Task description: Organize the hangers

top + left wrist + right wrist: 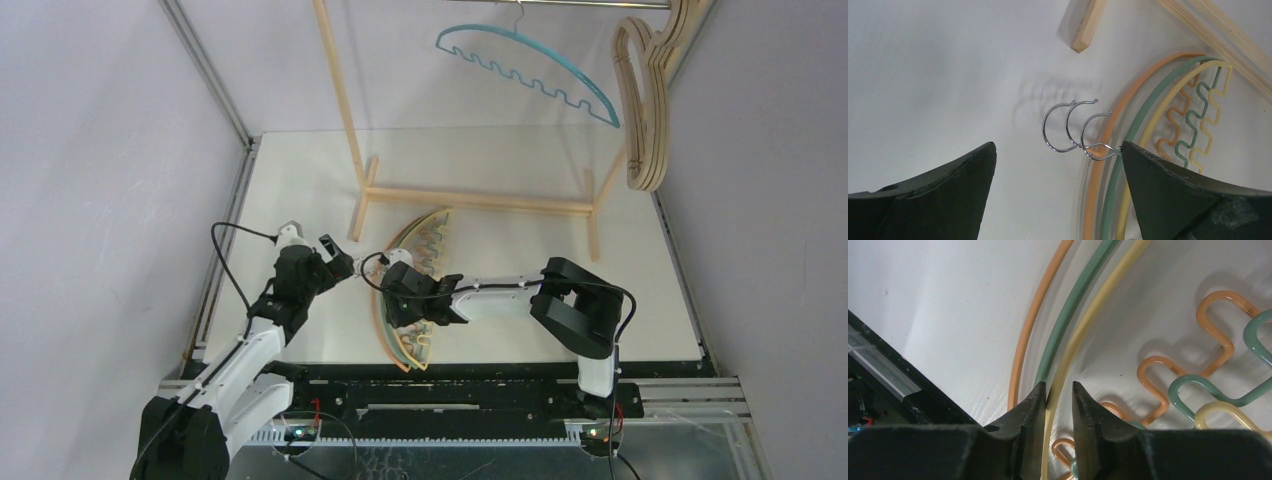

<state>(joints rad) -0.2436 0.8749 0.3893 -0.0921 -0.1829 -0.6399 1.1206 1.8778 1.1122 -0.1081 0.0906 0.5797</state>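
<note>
Right gripper (1058,395) jaws closing on yellow hanger (1098,310) arch; lift slowly, clear green hanger (1073,315). Left gripper (1058,165) jaws apart by hooks (1073,127).

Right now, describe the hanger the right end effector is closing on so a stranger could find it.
On the table, in front of the wooden rack, three thin arched hangers lie stacked. The yellow hanger is the innermost arc, beside the green hanger, with the orange hanger outermost.

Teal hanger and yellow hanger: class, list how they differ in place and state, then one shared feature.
The teal hanger hangs from the rack's metal bar; the yellow hanger lies flat on the table. The teal hanger is untouched; the right gripper straddles the yellow hanger's arch. Both have wavy inner edges.
</note>
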